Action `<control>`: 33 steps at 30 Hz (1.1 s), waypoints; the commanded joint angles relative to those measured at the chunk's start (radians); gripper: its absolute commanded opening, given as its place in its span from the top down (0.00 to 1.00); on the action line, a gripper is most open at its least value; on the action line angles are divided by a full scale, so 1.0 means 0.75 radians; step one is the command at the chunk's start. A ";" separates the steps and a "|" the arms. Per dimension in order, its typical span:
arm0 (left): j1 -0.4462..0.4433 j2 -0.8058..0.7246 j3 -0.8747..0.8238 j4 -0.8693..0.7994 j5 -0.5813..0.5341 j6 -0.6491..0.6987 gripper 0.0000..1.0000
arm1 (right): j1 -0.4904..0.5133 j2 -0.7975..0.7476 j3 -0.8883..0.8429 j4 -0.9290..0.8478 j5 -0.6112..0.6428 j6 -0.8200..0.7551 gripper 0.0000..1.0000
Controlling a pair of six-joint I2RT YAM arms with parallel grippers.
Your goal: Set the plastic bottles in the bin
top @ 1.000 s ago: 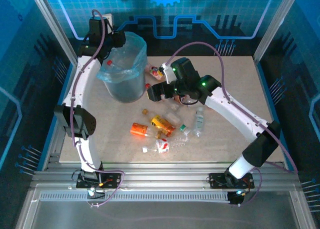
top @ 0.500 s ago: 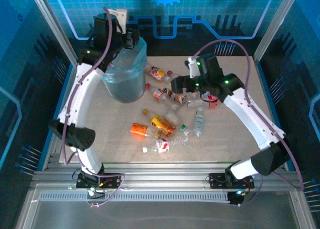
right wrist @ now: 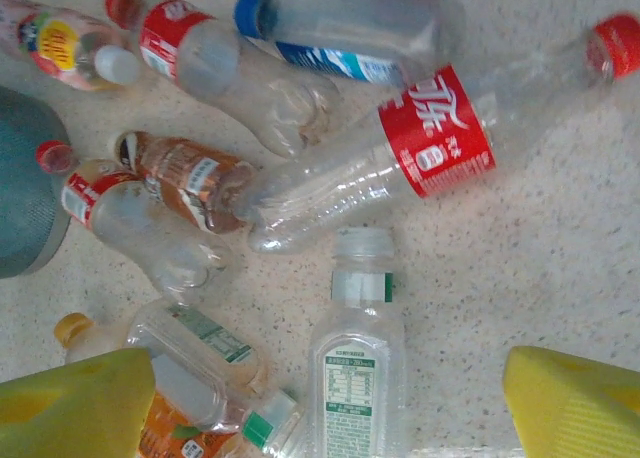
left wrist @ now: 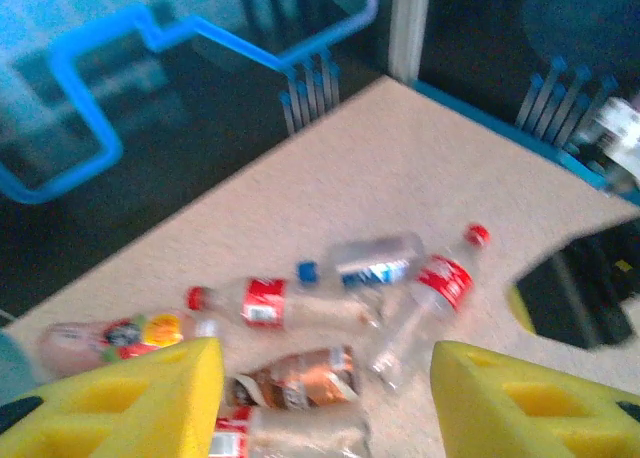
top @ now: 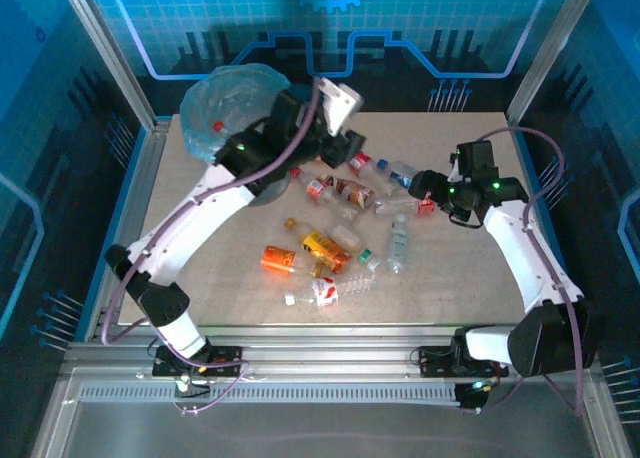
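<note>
A dozen or so plastic bottles (top: 325, 245): all lying flat on the table (top: 470, 278), mid-frame in the top view; the exact count in the huddle is unclear.
One bin (top: 228, 106): upper left of the top view, lined with a blue bag.
Red-label bottle (right wrist: 430, 138): long axis diagonal, cap at upper right.
White-capped bottle (right wrist: 358, 378): long axis up-down, cap toward the top.
Blue-capped bottle (right wrist: 340, 28): nearly level, cap to the left.
Left claw (left wrist: 328, 378): pads apart, nothing between.
Right claw (right wrist: 325, 378): pads wide apart, empty, above the white-capped bottle.
</note>
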State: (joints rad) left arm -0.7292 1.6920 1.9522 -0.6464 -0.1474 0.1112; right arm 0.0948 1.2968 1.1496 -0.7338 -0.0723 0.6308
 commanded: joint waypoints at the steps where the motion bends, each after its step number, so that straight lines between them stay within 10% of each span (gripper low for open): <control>1: -0.061 0.087 -0.047 0.044 0.106 -0.048 0.39 | -0.018 0.068 -0.070 0.184 -0.051 0.199 0.08; 33: -0.137 0.238 -0.179 0.144 0.120 -0.101 0.25 | -0.043 0.716 -0.001 0.530 0.069 0.531 0.09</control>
State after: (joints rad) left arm -0.8341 1.8881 1.8362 -0.5472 -0.0380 0.0265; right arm 0.0856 1.8027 1.1225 -0.3367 -0.0265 1.0023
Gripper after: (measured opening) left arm 0.747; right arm 0.912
